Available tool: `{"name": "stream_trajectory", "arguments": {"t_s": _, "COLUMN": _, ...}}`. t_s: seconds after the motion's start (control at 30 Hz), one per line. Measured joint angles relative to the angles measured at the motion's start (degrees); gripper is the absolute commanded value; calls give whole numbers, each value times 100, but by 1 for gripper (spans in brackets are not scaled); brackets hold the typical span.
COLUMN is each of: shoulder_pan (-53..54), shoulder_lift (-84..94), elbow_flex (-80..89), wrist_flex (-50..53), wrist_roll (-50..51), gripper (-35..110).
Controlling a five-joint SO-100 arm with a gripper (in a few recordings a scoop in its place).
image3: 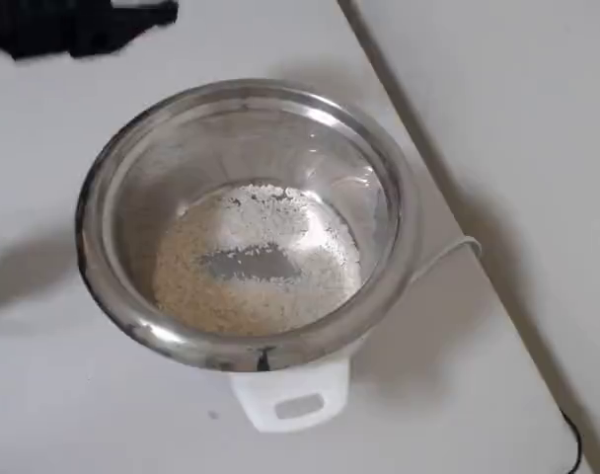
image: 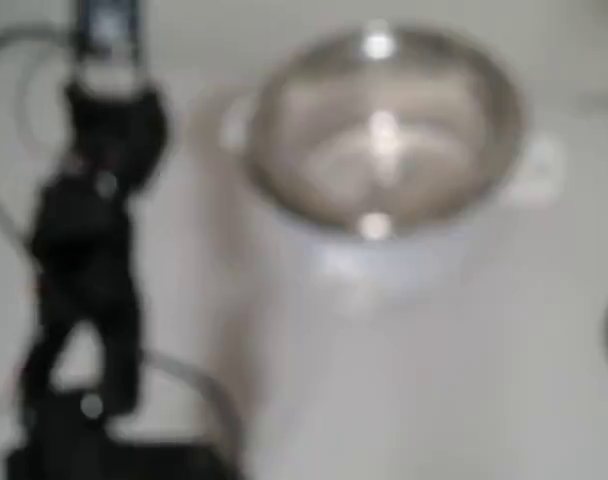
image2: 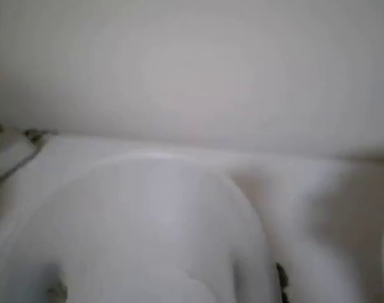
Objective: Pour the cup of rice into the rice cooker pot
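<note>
Your rice cooker pot [image3: 246, 222] is sitting on the white bench [image3: 63, 415] close to its right edge in the overhead view, with one white side handle [image3: 290, 400] pointing toward the bottom of that picture and a thin white cord [image3: 448, 252] trailing off its right side toward the bench edge. The rice [image3: 256, 262] is lying in the bottom of the pot as a pale, grainy ring, with a bare patch of shiny metal showing through near the middle. In the fixed view, which is badly blurred, you are seeing the same pot [image: 384, 135] standing toward the top centre, and the black arm [image: 89, 230] is standing well apart from it at the left side of the bench. The fingers are too blurred there for you to read (I cannot tell whether they are wide, narrow or holding something). In the wrist view a large pale rounded shape [image2: 135, 240] is filling the lower left of the picture, too soft and washed out to say whether it is the cup. A dark piece of the arm [image3: 73, 25] is also showing at the top left corner of the overhead view.
</note>
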Motion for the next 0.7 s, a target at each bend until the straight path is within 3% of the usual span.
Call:
{"name": "stream_trajectory", "arguments": {"t_s": 0.27, "shoulder_pan": -62, "shoulder_lift": -1055, "elbow_flex": 2294, "wrist_flex": -3560, "wrist_roll": -519, "gripper": 21}}
{"name": "stream_trajectory", "arguments": {"t_s": 0.47, "shoulder_pan": -62, "shoulder_lift": -3173, "elbow_flex": 2435, "wrist_flex": -6047, "wrist_roll": -923, "gripper": 28}}
{"name": "stream_trajectory", "arguments": {"t_s": 0.7, "shoulder_pan": 53, "shoulder_lift": -5229, "elbow_flex": 2004, "wrist_flex": -7998, "wrist_roll": -1046, "gripper": 42}}
